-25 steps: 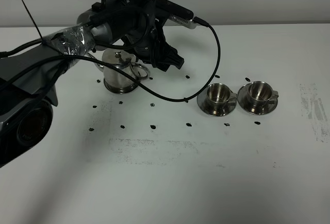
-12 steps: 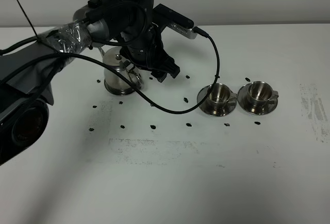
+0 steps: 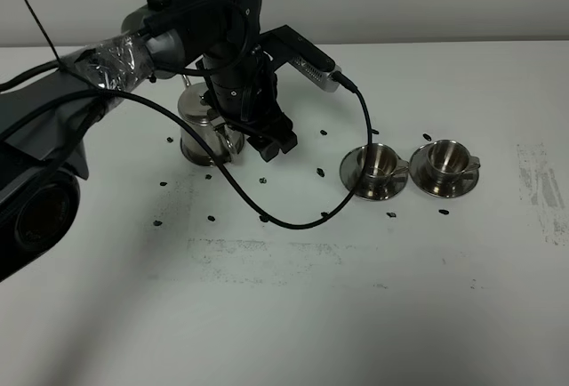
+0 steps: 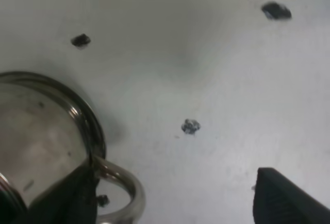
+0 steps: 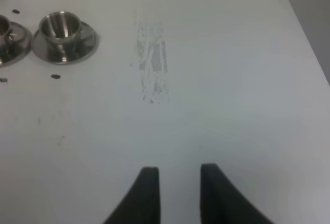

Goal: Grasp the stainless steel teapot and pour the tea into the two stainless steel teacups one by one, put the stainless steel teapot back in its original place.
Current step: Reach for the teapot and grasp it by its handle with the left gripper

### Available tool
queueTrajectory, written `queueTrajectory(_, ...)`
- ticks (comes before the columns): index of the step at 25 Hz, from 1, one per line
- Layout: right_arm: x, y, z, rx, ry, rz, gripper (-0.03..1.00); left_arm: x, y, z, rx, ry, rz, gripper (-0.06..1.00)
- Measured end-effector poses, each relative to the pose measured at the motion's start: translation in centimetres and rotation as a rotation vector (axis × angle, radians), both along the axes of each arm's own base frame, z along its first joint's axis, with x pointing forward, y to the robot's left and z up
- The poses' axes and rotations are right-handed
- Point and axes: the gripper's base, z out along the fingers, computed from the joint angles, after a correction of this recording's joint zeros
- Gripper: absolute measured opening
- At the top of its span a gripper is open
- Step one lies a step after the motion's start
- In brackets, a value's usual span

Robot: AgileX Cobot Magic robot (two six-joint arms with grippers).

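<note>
- Two stainless steel teacups (image 3: 380,164) on saucers (image 3: 442,188), side by side, well to the right of the pot on white table (image 3: 356,297).
- Stainless steel teapot (image 3: 203,132) upright, lid on, inside ring of small black marks (image 3: 264,219); partly hidden behind left arm.
- Left gripper (image 4: 175,182) low beside pot, jaws spread wide, loop handle (image 4: 126,190) not yet between them, one finger just beside pot wall; nothing clamped.
- Right gripper (image 5: 179,168) above bare table, apart from cups, fingers drawn close together, nothing held.
- Tea not visible.
</note>
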Motion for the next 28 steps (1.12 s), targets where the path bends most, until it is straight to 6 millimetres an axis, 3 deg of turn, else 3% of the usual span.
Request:
queueTrajectory(6,0.0,0.0,0.0,0.000,0.000,0.000,0.19,-1.8,-1.1,4.0,-0.011,-0.095,-0.074,0.61)
queueTrajectory(11,0.0,0.0,0.0,0.000,0.000,0.000,0.19,-5.4,-1.8,4.8,-0.023,-0.168,-0.151,0.61)
queueTrajectory(15,0.0,0.0,0.0,0.000,0.000,0.000,0.19,-8.4,-1.2,4.2,0.004,-0.253,-0.183,0.61)
queueTrajectory(18,0.0,0.0,0.0,0.000,0.000,0.000,0.19,-9.4,-0.6,3.5,-0.017,-0.337,-0.126,0.61)
queueTrajectory(28,0.0,0.0,0.0,0.000,0.000,0.000,0.19,-9.2,-0.5,-0.4,-0.147,-0.439,0.071,0.61)
